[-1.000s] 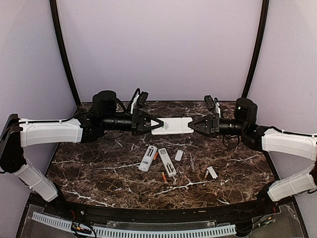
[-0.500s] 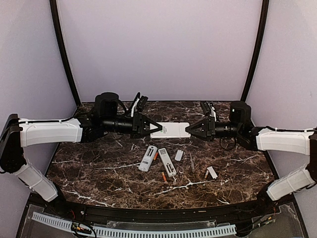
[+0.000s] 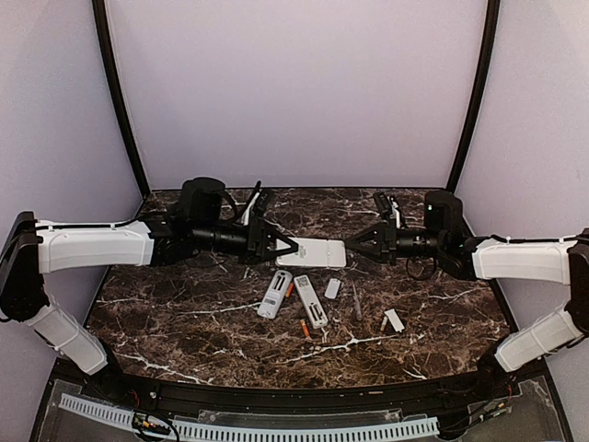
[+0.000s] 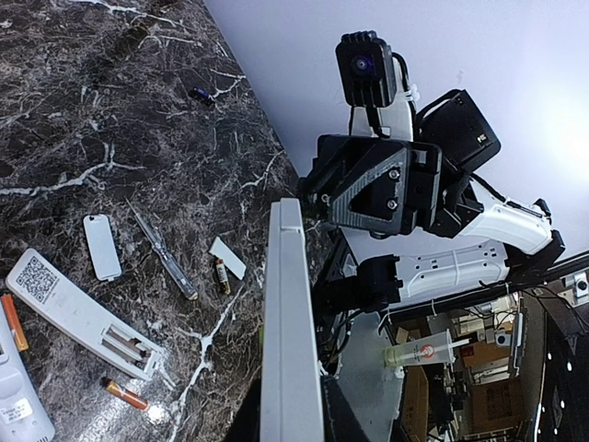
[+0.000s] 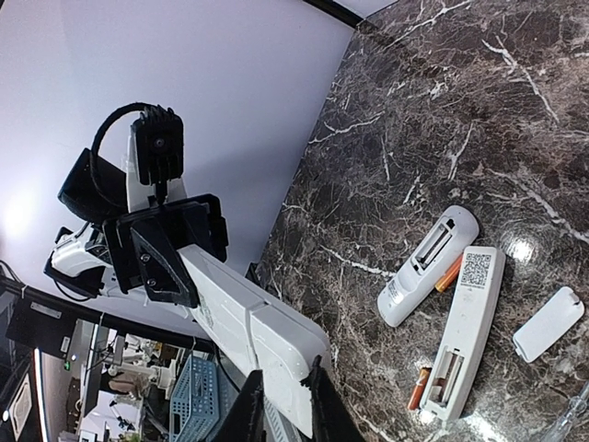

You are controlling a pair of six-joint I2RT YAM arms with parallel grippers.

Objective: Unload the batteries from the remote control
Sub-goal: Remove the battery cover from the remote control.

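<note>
A white remote (image 3: 311, 253) is held level well above the table at the back, its cover side up. My left gripper (image 3: 289, 248) is shut on its left end; in the left wrist view (image 4: 292, 410) the remote (image 4: 288, 304) shows edge-on. My right gripper (image 3: 354, 246) is shut on its right end, with the remote's corner (image 5: 276, 341) between the fingers (image 5: 283, 410). Two more remotes (image 3: 274, 294) (image 3: 310, 301) lie in the middle with open compartments. Orange batteries lie beside them (image 3: 290, 289), below them (image 3: 305, 328) and to the right (image 3: 384, 323).
Two white cover plates (image 3: 332, 288) (image 3: 394, 319) and a thin grey tool (image 3: 356, 302) lie right of the remotes. A small dark thing (image 4: 201, 94) lies near the back wall. Black posts stand at both back corners.
Both grippers have lowered the held remote toward the table and carried it slightly left. The things on the table have not moved.
</note>
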